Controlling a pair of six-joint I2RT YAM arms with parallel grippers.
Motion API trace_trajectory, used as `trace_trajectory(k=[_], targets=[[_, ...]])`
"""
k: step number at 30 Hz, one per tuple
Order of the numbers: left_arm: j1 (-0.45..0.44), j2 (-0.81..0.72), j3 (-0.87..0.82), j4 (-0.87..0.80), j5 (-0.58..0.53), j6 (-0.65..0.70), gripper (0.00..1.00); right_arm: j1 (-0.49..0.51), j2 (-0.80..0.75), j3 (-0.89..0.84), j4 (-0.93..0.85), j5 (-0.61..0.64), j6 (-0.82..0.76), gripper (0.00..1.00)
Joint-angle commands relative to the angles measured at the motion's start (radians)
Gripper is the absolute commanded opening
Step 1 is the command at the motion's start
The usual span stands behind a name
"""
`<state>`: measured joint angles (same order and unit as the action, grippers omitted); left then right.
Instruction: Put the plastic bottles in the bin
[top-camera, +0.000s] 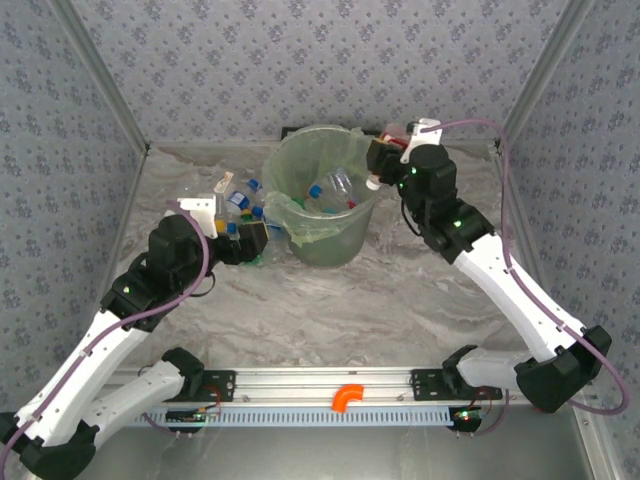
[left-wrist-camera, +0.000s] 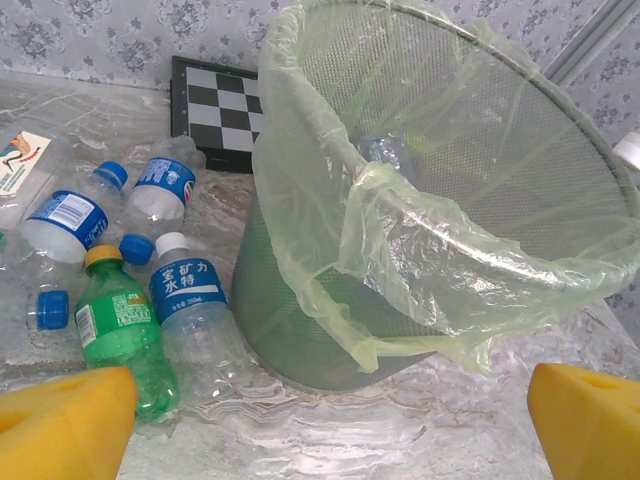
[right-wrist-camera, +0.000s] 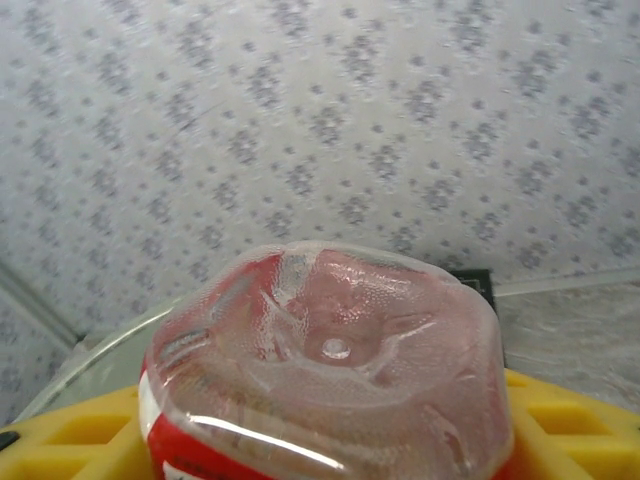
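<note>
The bin (top-camera: 325, 215) is a pale green bucket with a thin bag liner, standing at the back middle of the table; a few plastic bottles (top-camera: 335, 188) lie inside it. More bottles (top-camera: 240, 200) lie in a heap on the table to its left. My left gripper (top-camera: 250, 240) hangs open well above that heap, close to the bin's wall (left-wrist-camera: 300, 330). In the left wrist view a green bottle with a yellow cap (left-wrist-camera: 120, 330) and a clear blue-labelled bottle (left-wrist-camera: 190, 300) lie just ahead of the left gripper (left-wrist-camera: 325, 430). My right gripper (top-camera: 385, 160) is at the bin's right rim, opening around a clear red-labelled bottle (right-wrist-camera: 325, 360).
A black-and-white checkerboard (left-wrist-camera: 215, 110) stands upright behind the bin. Some of the bottles have blue caps. Patterned walls close in the table on three sides. An orange hook (top-camera: 347, 397) sits on the front rail between the arm bases.
</note>
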<state>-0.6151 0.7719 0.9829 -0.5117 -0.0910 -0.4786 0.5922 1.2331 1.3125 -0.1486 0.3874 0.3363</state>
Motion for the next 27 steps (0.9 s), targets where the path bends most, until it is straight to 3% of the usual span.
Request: trace_trajectory(k=[1, 8, 27], targets=[[0.0, -0.023, 0.003, 0.023, 0.018, 0.015, 1.0, 0.077, 0.002, 0.048, 0.073, 0.096, -0.154, 0.64], [-0.001, -0.029, -0.005, 0.021, 0.017, 0.011, 1.0, 0.184, 0.077, 0.095, 0.123, 0.092, -0.27, 0.65], [0.0, -0.059, -0.01, 0.002, -0.006, 0.021, 1.0, 0.293, 0.144, 0.063, 0.168, 0.086, -0.27, 0.65]])
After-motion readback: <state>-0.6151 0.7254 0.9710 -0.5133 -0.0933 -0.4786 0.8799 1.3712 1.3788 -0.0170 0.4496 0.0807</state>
